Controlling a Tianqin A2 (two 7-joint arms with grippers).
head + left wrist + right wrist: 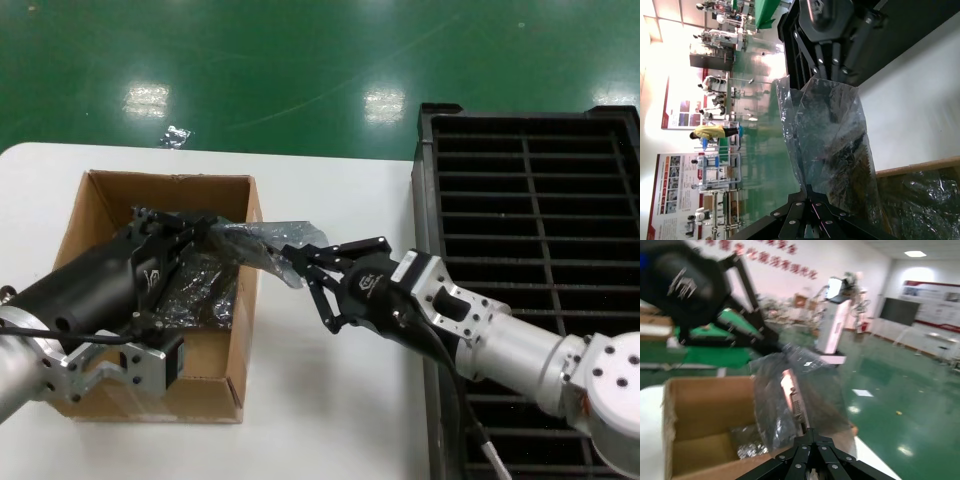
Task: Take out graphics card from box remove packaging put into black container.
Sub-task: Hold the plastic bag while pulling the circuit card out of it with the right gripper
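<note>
White table (330, 400): box (100, 205), black container (540, 200)

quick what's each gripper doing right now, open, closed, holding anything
Left gripper: closed on one end of the packaging, above the box.
Right gripper: closed on the packaging's other end, beside the box.

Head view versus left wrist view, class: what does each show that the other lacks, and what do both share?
Only the head view shows the whole box. Only the left wrist view shows a factory hall with a person in yellow. Both show the black container and the packaging stretched between the two grippers above the box's edge.
</note>
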